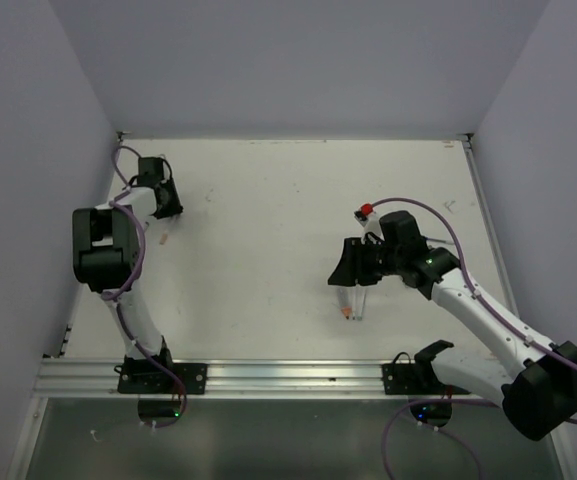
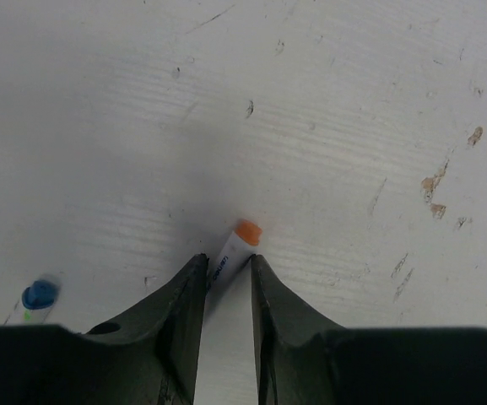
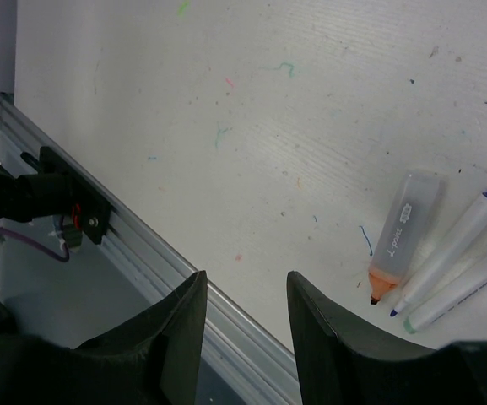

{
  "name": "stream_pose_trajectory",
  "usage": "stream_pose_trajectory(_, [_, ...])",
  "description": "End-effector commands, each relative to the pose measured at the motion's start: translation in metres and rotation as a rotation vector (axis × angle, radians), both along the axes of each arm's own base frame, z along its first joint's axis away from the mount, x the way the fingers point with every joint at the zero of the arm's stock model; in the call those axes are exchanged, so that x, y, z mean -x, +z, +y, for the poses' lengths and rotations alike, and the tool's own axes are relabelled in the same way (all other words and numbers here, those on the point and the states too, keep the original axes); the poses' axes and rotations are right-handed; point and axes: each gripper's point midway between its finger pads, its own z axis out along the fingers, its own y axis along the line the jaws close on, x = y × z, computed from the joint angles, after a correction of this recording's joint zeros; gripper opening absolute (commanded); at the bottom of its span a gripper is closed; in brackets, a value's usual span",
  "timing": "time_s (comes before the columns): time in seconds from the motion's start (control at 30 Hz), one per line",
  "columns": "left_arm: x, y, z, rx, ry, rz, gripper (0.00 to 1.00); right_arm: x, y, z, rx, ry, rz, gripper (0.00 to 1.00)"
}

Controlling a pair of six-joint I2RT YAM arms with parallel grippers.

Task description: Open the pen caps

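Note:
A short white piece with an orange cap [image 2: 248, 230] lies on the table, seen between my left gripper's [image 2: 228, 261] fingertips; the left finger hides its near end. The jaws stand a narrow gap apart above it. A blue cap [image 2: 39, 295] lies to the left with something green under it. In the top view the left gripper [image 1: 168, 212] is at the far left. My right gripper [image 3: 245, 283] is open, empty and raised. An uncapped orange highlighter [image 3: 403, 236], a blue-tipped pen [image 3: 450, 245] and a green-tipped pen [image 3: 458, 291] lie to its right. They show below the right gripper [image 1: 340, 272] as a cluster of pens [image 1: 352, 303].
The aluminium rail [image 1: 288, 377] runs along the table's near edge and also shows in the right wrist view [image 3: 226, 325]. White walls close in the left, far and right sides. The left arm's elbow [image 1: 103, 245] stands over the left edge.

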Motion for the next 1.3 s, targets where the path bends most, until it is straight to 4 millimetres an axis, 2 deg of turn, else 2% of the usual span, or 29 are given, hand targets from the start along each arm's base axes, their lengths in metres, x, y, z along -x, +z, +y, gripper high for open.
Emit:
stream_pose_trajectory(0.0, [0.083, -0.061, -0.015, 0.087, 0.032, 0.316, 0.30, 0.001, 0.001, 0.001, -0.007, 0.008, -0.007, 0.47])
stream_pose_trajectory(0.27, [0.077, -0.055, -0.024, 0.124, 0.011, 0.297, 0.00, 0.003, -0.009, 0.001, 0.002, 0.013, 0.013, 0.47])
stream_pose_trajectory(0.37, [0.072, -0.039, -0.036, 0.149, -0.017, 0.253, 0.00, -0.002, -0.009, 0.005, 0.000, 0.018, 0.021, 0.47])
stream_pose_trajectory(0.43, [0.066, -0.021, -0.056, 0.191, -0.055, 0.196, 0.00, -0.006, -0.006, 0.009, -0.013, 0.027, 0.016, 0.47])
stream_pose_trajectory(0.5, [0.065, -0.004, -0.089, 0.298, -0.122, 0.144, 0.00, -0.014, -0.005, 0.014, -0.016, 0.030, 0.022, 0.47])
stream_pose_trajectory(0.53, [0.056, 0.016, -0.097, 0.336, -0.150, 0.066, 0.00, -0.016, -0.004, 0.016, -0.021, 0.032, 0.021, 0.47])
stream_pose_trajectory(0.6, [0.071, 0.028, -0.145, 0.465, -0.243, 0.051, 0.00, -0.025, -0.005, 0.024, -0.031, 0.035, 0.031, 0.49])
stream_pose_trajectory(0.63, [0.066, 0.047, -0.159, 0.502, -0.282, -0.024, 0.00, -0.028, -0.005, 0.028, -0.040, 0.033, 0.035, 0.50])
stream_pose_trajectory(0.67, [0.080, 0.047, -0.178, 0.544, -0.317, -0.015, 0.00, -0.031, -0.006, 0.033, -0.050, 0.030, 0.039, 0.51])
stream_pose_trajectory(0.7, [0.085, 0.056, -0.192, 0.610, -0.327, -0.022, 0.00, -0.039, -0.006, 0.041, -0.082, 0.010, 0.037, 0.52])
stream_pose_trajectory(0.73, [0.084, 0.074, -0.204, 0.639, -0.363, -0.089, 0.00, -0.042, -0.005, 0.047, -0.102, 0.004, 0.034, 0.53])
stream_pose_trajectory(0.77, [0.093, 0.082, -0.222, 0.672, -0.401, -0.097, 0.00, -0.041, -0.008, 0.054, -0.119, 0.006, 0.037, 0.54])
stream_pose_trajectory(0.8, [0.102, 0.092, -0.234, 0.730, -0.404, -0.117, 0.00, -0.049, -0.004, 0.064, -0.164, -0.015, 0.023, 0.55])
stream_pose_trajectory(0.83, [0.102, 0.104, -0.244, 0.754, -0.431, -0.160, 0.00, -0.046, -0.005, 0.074, -0.177, -0.006, 0.019, 0.55])
stream_pose_trajectory(0.87, [0.110, 0.111, -0.257, 0.774, -0.455, -0.162, 0.00, -0.048, -0.003, 0.081, -0.195, -0.007, 0.011, 0.55])
stream_pose_trajectory(0.93, [0.117, 0.127, -0.264, 0.811, -0.424, -0.189, 0.00, -0.054, -0.003, 0.096, -0.232, -0.010, 0.003, 0.57])
stream_pose_trajectory(0.97, [0.123, 0.132, -0.271, 0.819, -0.431, -0.195, 0.00, -0.051, -0.004, 0.103, -0.245, 0.000, 0.008, 0.57])
stream_pose_trajectory(1.0, [0.123, 0.137, -0.273, 0.821, -0.415, -0.209, 0.00, -0.055, 0.003, 0.111, -0.290, -0.009, -0.004, 0.57])
stream_pose_trajectory(1.03, [0.126, 0.149, -0.276, 0.821, -0.428, -0.231, 0.00, -0.056, -0.001, 0.115, -0.303, -0.010, 0.008, 0.57])
stream_pose_trajectory(1.1, [0.130, 0.161, -0.282, 0.827, -0.417, -0.259, 0.00, -0.061, 0.004, 0.124, -0.350, -0.030, 0.005, 0.57])
stream_pose_trajectory(1.17, [0.135, 0.166, -0.289, 0.855, -0.414, -0.265, 0.00, -0.066, 0.002, 0.129, -0.357, -0.058, 0.004, 0.56])
stream_pose_trajectory(1.27, [0.137, 0.167, -0.296, 0.861, -0.425, -0.252, 0.00, -0.072, 0.012, 0.137, -0.402, -0.074, -0.015, 0.55])
